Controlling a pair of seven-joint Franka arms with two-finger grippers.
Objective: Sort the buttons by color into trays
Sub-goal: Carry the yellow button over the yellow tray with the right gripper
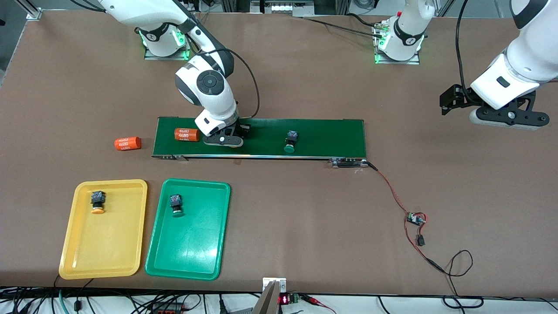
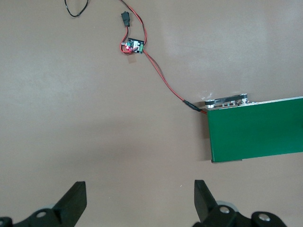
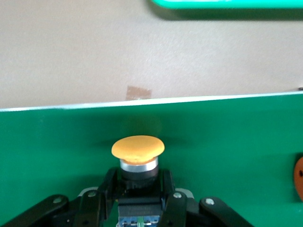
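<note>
A: Nearest the front camera, the yellow tray (image 1: 74,244) is seen with one orange-capped button (image 1: 97,202) lying in it, and beside it, toward the left arm's end, the green tray (image 1: 192,257) with one green-capped button (image 1: 176,205).

B: Farther off, on the belt (image 1: 327,135), a second green button (image 1: 290,141) is left lying by itself. An orange cylinder (image 1: 186,134) is noted on the belt, another (image 1: 127,143) off it on the table (image 1: 305,218).

A: The right gripper (image 1: 223,140) is down on the belt, its fingers clamped on the body of the last orange button (image 3: 138,147).

B: A slip is judged possible on lifting if only the body's edges are pinched. The nearby cylinder could be nudged too.

A: The left gripper (image 2: 139,201) waits over bare table past the belt's end, fingers apart.
</note>
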